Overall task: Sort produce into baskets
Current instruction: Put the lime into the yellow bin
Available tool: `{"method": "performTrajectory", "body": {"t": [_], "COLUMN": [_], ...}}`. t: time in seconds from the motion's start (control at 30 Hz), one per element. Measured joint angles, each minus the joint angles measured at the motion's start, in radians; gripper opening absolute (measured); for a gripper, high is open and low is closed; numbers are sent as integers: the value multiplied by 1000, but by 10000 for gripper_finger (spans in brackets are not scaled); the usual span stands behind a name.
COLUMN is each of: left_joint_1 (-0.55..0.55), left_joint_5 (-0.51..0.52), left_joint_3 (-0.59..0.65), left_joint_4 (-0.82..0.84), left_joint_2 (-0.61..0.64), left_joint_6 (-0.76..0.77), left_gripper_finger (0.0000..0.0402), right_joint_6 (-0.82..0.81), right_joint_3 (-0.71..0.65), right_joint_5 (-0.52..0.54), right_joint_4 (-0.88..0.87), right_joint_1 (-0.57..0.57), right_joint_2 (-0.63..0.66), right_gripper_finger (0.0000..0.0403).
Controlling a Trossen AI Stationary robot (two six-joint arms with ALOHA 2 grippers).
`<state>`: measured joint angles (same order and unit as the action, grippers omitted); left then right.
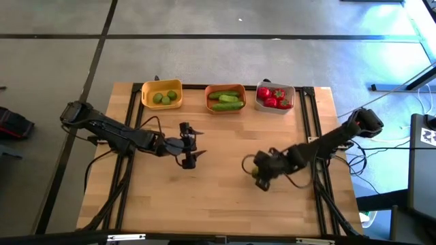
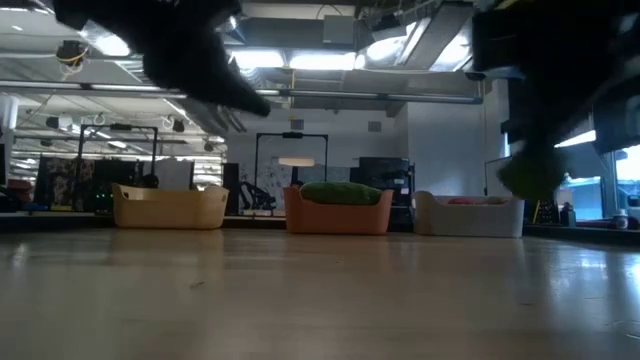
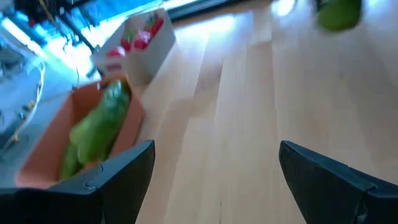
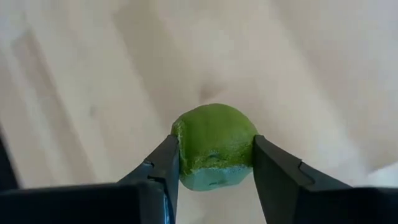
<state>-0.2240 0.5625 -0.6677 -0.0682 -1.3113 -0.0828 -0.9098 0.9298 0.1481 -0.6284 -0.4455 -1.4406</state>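
Note:
My right gripper (image 1: 259,175) is shut on a small green lime (image 4: 214,140) above the table's right half; in the low view the lime (image 2: 530,175) hangs well above the wood. My left gripper (image 1: 187,145) stands open over the table's middle left, nothing between its fingers (image 3: 124,177). Along the far edge stand three baskets: a yellow one (image 1: 146,95) with limes (image 1: 163,98), an orange one (image 1: 208,100) with cucumbers (image 1: 227,101) and a white one (image 1: 259,99) with tomatoes (image 1: 274,97). My right gripper pinches the lime between its two fingers, one pad on each of two opposite sides (image 4: 183,146). The fingers slant steeply down from above. The lime is lifted clear of the table.
Bare wooden tabletop (image 1: 218,197) lies between the two arms and toward the near edge. Black rails (image 1: 310,122) run along the table's left and right sides. Cables hang by the right arm (image 1: 340,139).

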Motion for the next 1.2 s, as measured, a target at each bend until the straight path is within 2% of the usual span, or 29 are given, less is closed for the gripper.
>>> {"method": "performTrajectory", "body": {"t": [0.27, 0.4, 0.57, 0.77, 1.03, 1.2], "left_joint_1": [-35, -53, -66, -66, -65, -65], "left_joint_5": [0, 0, 0, 0, -1, -1], "left_joint_3": [-82, -86, -86, -86, -86, -86], "left_joint_4": [-1, -2, -2, -4, -123, -189], "left_joint_2": [1, 1, 1, 1, 0, 0], "left_joint_6": [-158, -223, -295, -293, -289, -290], "left_gripper_finger": [340, 340, 340, 340, 340, 340], "right_joint_6": [310, 435, 547, 592, 601, 539], "right_joint_3": [0, 0, 0, 0, 1, 1], "right_joint_5": [6, -19, -104, -194, -224, -237], "right_joint_4": [102, 222, 443, 667, 838, 909], "right_joint_1": [206, 294, 372, 409, 407, 407], "right_joint_2": [13, 13, 13, 13, -8, -36], "right_gripper_finger": [145, 145, 145, 145, 145, 145]}}
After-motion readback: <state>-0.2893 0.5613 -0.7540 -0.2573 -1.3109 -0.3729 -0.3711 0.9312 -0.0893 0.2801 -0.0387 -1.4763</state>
